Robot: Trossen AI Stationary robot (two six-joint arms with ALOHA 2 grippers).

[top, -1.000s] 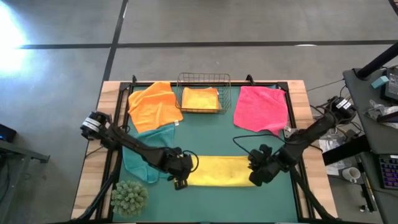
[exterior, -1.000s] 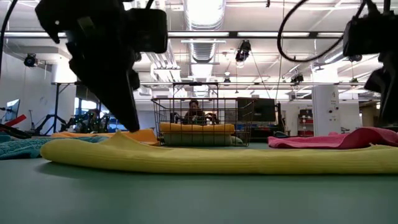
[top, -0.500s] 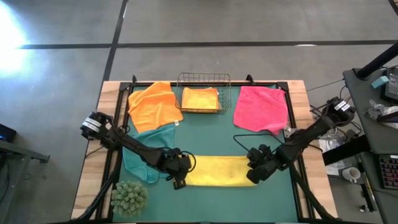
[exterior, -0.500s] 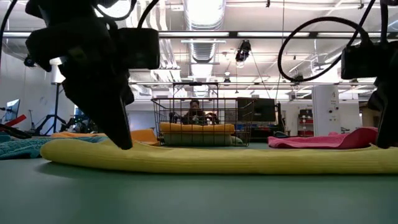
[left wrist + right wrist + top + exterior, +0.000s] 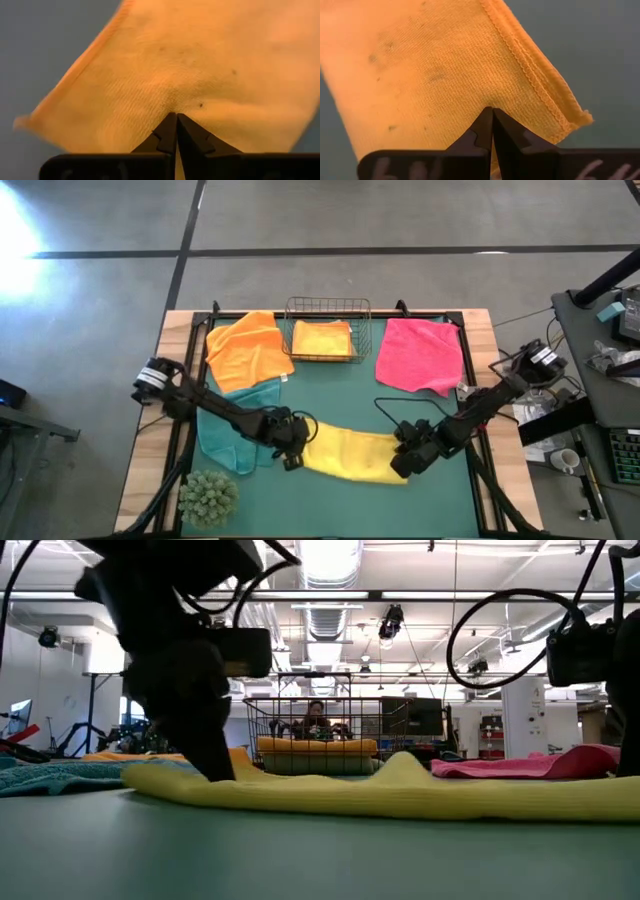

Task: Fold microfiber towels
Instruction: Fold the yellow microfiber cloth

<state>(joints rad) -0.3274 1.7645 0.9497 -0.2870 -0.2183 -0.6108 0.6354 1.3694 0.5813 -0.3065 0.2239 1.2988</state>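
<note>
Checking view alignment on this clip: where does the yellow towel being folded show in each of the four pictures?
High view: yellow towel, low centre, between both grippers.
Low view, a long band across the middle, in front of the wire basket.
Left wrist view, fills most of the frame.
Right wrist view, fills most of it.
Shared landmark: wire basket, high and low views only.

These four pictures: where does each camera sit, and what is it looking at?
High view: overhead, straight down on table, both arms, left gripper and right gripper pinching the yellow towel.
Low view: at tabletop height, across that towel to the basket; arms hang in.
Left wrist: on left arm, shut fingers on towel.
Right wrist: same, right arm.
All share the yellow towel.
</note>
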